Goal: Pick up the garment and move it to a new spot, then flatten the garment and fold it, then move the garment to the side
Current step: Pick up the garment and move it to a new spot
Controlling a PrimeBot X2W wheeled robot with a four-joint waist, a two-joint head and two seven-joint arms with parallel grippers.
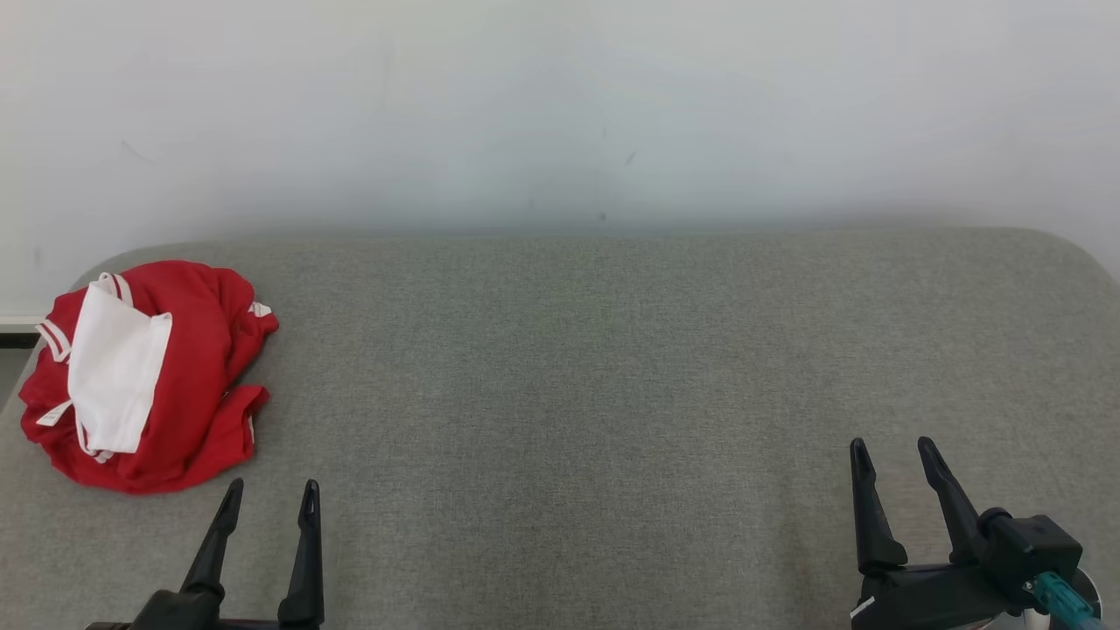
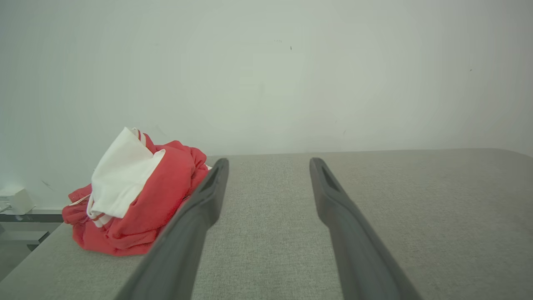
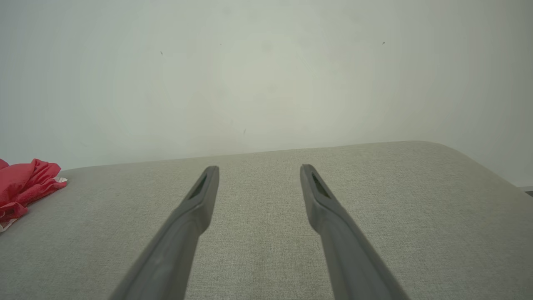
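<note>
The garment [image 1: 166, 385] is a crumpled red heap with a white panel and white stripes, lying at the far left of the grey padded table [image 1: 595, 376]. In the left wrist view the garment [image 2: 141, 204] bulges up left of my fingers. My left gripper [image 1: 271, 494] stands open just in front of the heap, a little to its right, with nothing between its fingers. My right gripper [image 1: 891, 453] is open and empty at the lower right, far from the cloth. A red edge of the garment [image 3: 25, 187] peeks in at the left of the right wrist view.
A pale wall [image 1: 560, 105] rises straight behind the table's far edge. The table's rounded corners show at far left and far right. Past the left edge, a small white box [image 2: 16, 200] sits low against the wall.
</note>
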